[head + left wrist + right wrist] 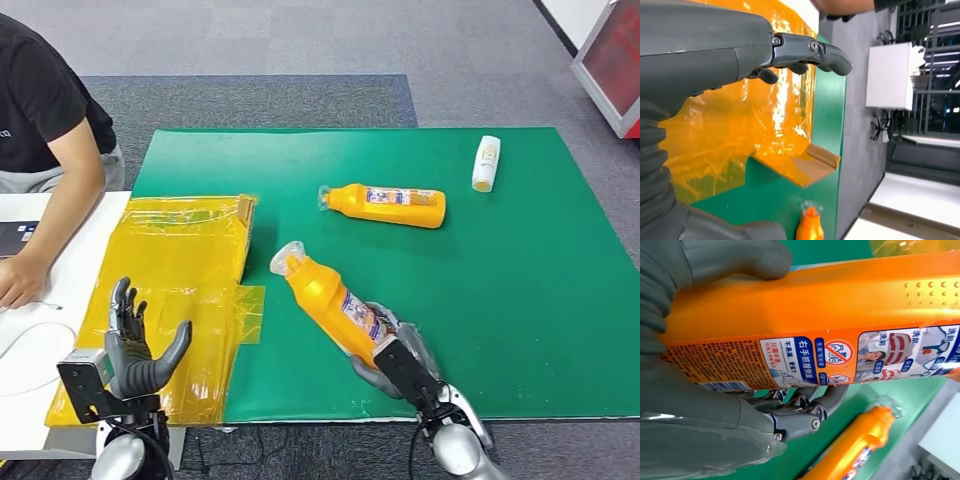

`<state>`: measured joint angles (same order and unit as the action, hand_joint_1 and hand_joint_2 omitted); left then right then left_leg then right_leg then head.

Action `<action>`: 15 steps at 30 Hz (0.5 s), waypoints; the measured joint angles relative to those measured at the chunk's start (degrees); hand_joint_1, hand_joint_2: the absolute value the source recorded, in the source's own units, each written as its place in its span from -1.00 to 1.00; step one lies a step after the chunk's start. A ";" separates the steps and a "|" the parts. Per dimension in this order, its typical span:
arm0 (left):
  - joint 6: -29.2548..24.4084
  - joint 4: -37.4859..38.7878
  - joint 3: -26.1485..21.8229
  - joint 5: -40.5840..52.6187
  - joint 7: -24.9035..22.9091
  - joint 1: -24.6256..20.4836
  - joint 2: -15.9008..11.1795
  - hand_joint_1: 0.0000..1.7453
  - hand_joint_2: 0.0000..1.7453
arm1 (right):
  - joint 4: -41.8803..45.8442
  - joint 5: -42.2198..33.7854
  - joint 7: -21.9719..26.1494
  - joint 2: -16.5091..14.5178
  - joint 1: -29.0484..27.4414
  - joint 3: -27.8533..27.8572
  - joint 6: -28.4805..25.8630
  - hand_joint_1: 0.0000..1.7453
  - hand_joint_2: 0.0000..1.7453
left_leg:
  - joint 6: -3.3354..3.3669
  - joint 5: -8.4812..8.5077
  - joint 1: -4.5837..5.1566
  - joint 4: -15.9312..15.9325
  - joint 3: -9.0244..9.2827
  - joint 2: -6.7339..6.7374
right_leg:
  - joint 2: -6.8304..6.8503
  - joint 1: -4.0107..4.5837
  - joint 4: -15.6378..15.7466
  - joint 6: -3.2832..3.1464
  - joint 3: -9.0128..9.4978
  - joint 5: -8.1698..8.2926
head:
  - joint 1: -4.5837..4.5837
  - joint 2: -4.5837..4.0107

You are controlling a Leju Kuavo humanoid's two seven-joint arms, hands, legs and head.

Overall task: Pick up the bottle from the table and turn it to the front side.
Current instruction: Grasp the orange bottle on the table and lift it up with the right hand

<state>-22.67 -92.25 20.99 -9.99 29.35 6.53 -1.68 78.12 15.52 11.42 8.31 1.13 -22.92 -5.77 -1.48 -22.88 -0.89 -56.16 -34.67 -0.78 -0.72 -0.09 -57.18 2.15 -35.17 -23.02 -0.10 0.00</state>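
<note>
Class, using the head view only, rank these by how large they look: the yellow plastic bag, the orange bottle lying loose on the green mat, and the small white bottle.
1. Yellow plastic bag, by far the largest.
2. Orange bottle lying loose on the green mat.
3. Small white bottle, smallest, though it lies farthest from the camera, which shrinks it a little.

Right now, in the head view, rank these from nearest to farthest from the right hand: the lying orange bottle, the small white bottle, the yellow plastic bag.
From the right hand:
1. Lying orange bottle, mid-mat, straight ahead.
2. Yellow plastic bag, across on the left side.
3. Small white bottle, far right corner of the green mat.
</note>
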 joint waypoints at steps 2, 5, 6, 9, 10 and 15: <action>0.94 -0.05 0.16 -0.47 0.05 -0.26 0.00 -1.00 1.00 | 0.28 -0.49 0.69 -0.54 -0.03 -0.15 0.01 1.00 1.00 | -0.01 0.01 0.00 0.00 -0.02 0.00 | 0.00 0.00 0.00 0.00 -0.02 0.00 | 0.00 0.00; 2.05 -0.05 0.73 -0.46 0.40 -0.95 -0.01 -1.00 1.00 | 0.48 -1.07 1.22 -1.08 0.13 -0.68 0.02 1.00 1.00 | -0.01 0.01 0.00 0.00 -0.03 0.00 | 0.00 0.00 0.00 0.00 -0.02 0.00 | -0.01 0.00; 2.29 -0.05 1.01 -0.39 0.51 -1.20 -0.02 -1.00 1.00 | 0.50 -1.22 1.32 -1.19 0.21 -0.92 0.02 1.00 1.00 | -0.01 0.01 0.00 0.00 -0.03 0.00 | 0.00 0.00 0.00 0.00 -0.02 0.00 | -0.01 0.00; 2.84 -0.05 2.02 0.05 0.84 -1.88 -0.05 -1.00 1.00 | 0.52 -1.63 1.60 -1.40 0.56 -1.71 -0.10 1.00 1.00 | -0.01 0.02 0.00 0.00 -0.04 0.00 | 0.00 0.00 0.00 0.01 -0.03 0.01 | -0.01 0.00; 2.98 -0.05 2.39 0.20 0.92 -2.10 -0.07 -1.00 1.00 | 0.51 -1.74 1.72 -1.46 0.70 -1.97 -0.18 1.00 1.00 | -0.01 0.01 0.00 0.00 -0.05 0.00 | 0.00 0.00 0.00 0.01 -0.03 0.01 | -0.01 0.00; 3.37 -0.05 3.98 0.41 1.01 -3.05 -0.13 -1.00 1.00 | 0.50 -2.22 2.32 -1.69 1.40 -2.98 -0.64 1.00 1.00 | 0.00 0.01 0.00 0.00 -0.06 0.00 | 0.00 0.00 0.00 0.01 -0.04 0.01 | -0.01 0.00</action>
<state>-19.30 -92.30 24.97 -9.57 30.36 3.49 -1.81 78.62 13.30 13.74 6.62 2.53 -25.89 -6.41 -1.48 -22.87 -0.89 -56.16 -34.72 -0.78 -0.72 -0.09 -57.19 2.16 -35.21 -23.01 -0.11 0.00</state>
